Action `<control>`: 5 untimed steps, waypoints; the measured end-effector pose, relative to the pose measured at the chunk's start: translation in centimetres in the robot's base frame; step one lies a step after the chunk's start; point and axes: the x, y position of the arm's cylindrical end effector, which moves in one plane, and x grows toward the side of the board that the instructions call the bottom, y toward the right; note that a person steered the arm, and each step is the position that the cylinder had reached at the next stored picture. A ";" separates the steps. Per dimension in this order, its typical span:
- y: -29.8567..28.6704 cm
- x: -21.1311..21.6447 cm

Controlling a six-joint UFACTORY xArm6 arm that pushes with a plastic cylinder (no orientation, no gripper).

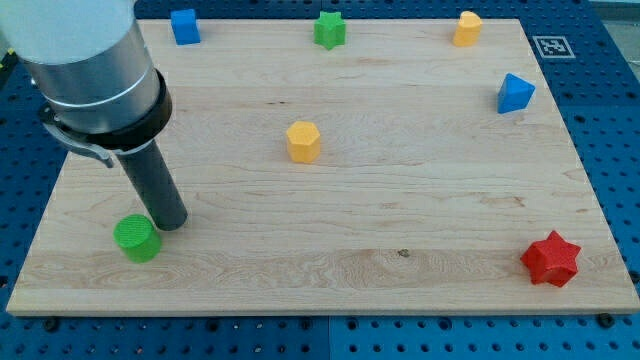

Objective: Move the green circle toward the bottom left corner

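Wooden board (400, 210) is sitting on blue pegboard, and the green circle (136, 238) is resting near its near left corner, with my tip (170, 224) touching its right side; no pincer here, just a rod.

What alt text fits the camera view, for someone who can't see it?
My tip touches the green circle's upper right near the wooden board's bottom left. A yellow block sits mid-board, a red star bottom right, a blue block at right. Along the top: blue cube, green star, yellow block.

Eight blocks (303, 141), one board (400, 260).
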 end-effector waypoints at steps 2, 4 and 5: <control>-0.1 0.2; -0.6 3.9; -1.4 3.9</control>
